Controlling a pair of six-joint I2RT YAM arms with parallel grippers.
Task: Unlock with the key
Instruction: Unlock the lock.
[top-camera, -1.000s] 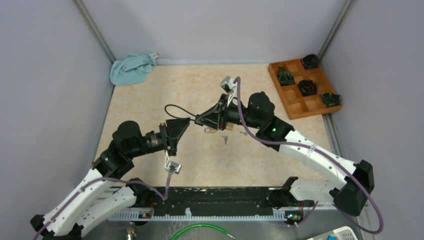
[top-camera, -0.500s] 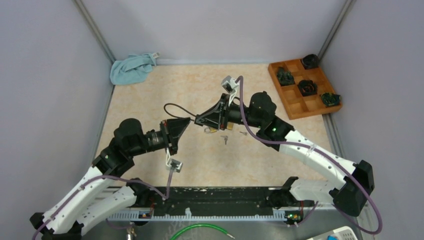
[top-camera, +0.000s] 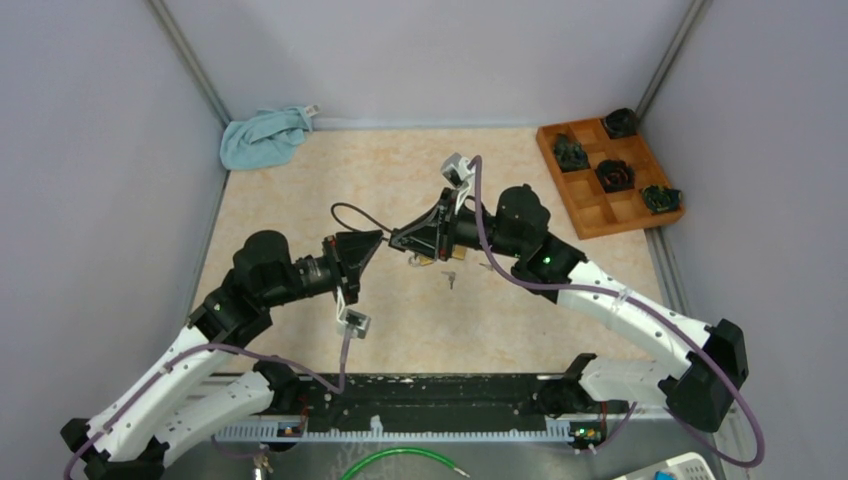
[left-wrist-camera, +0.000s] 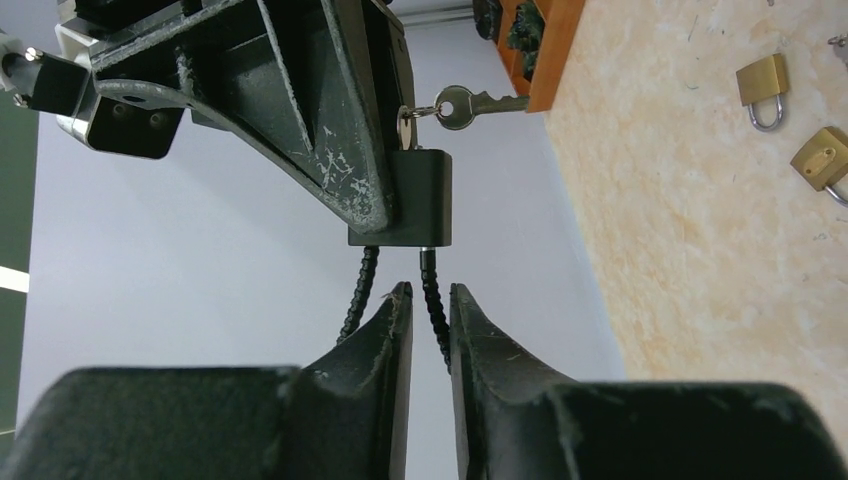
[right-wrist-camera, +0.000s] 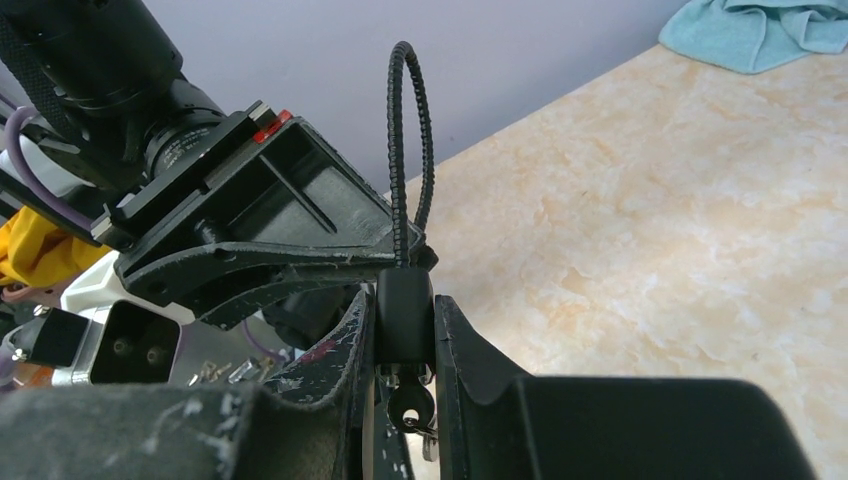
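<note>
Between the clamped fingers of my right gripper (right-wrist-camera: 402, 302) sat the padlock (left-wrist-camera: 415, 200), key (left-wrist-camera: 470, 103) opposite its cable (right-wrist-camera: 400, 130), which ran between my left gripper (left-wrist-camera: 430, 292) fingertips, grip unclear.

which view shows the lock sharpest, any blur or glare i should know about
Left wrist: padlock and key crisp, left fingers dark and soft up close. Right wrist: padlock shadowed between blurred right fingers, towel clearer. Top external: even light, no glare, padlock too small for detail.
</note>
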